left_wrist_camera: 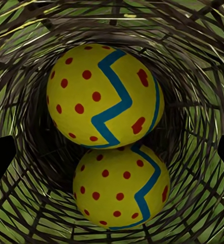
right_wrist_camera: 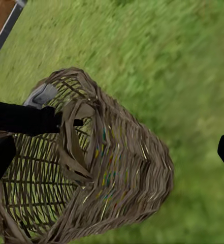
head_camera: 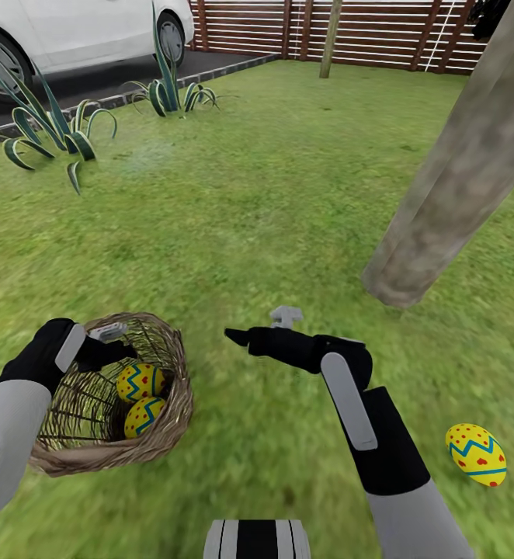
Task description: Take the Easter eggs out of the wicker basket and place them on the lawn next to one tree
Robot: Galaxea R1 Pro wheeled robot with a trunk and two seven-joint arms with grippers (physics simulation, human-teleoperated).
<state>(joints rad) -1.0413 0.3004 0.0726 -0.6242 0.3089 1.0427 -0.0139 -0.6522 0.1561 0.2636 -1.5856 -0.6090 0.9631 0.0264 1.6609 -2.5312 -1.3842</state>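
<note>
The wicker basket [head_camera: 94,450] lies tipped on the lawn [head_camera: 257,202] at lower left, with two Easter eggs [head_camera: 140,380] [head_camera: 143,415] inside. My left gripper [head_camera: 121,353] reaches in over the rim, open, its fingertips [left_wrist_camera: 0,157] wide apart just short of the near eggs [left_wrist_camera: 104,96] [left_wrist_camera: 119,188]. My right gripper [head_camera: 235,336] hovers open to the right of the basket [right_wrist_camera: 117,168], pointing at it and holding nothing. The third egg [head_camera: 475,454] rests on the grass at lower right, some way from the thick tree [head_camera: 459,178] trunk.
Spiky plants [head_camera: 47,128] [head_camera: 168,89] line the far-left lawn edge beside a dark driveway with a white car [head_camera: 78,31]. A slatted wooden fence [head_camera: 381,31] and a thin trunk [head_camera: 331,39] stand at the back. Open grass stretches between basket and tree.
</note>
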